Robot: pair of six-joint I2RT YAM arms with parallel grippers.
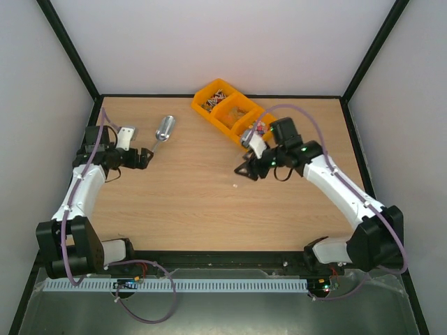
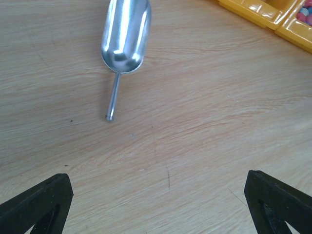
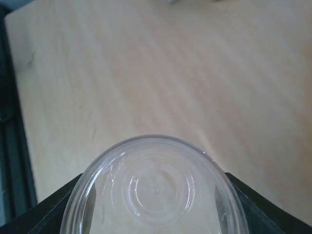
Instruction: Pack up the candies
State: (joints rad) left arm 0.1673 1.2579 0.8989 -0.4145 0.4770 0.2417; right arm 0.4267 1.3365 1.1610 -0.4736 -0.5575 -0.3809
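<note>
Clear empty plastic cup (image 3: pixel 156 187) held by right tool (image 1: pixel 248 169); left tool (image 2: pixel 156 204) wide, unloaded; silver metal scoop (image 2: pixel 126 34) untouched; candies (image 1: pixel 216 98) unpacked in orange tray (image 1: pixel 207 114).

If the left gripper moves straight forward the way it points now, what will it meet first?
Most likely the scoop: its thin handle lies ahead of the open left gripper, slightly left of centre, with bare table between. A level push might pass just beside it.

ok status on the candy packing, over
left gripper open, empty, scoop lying ahead. right gripper clamped on clear cup, no candy in it. candies in orange tray, none packed. nothing blocking.
</note>
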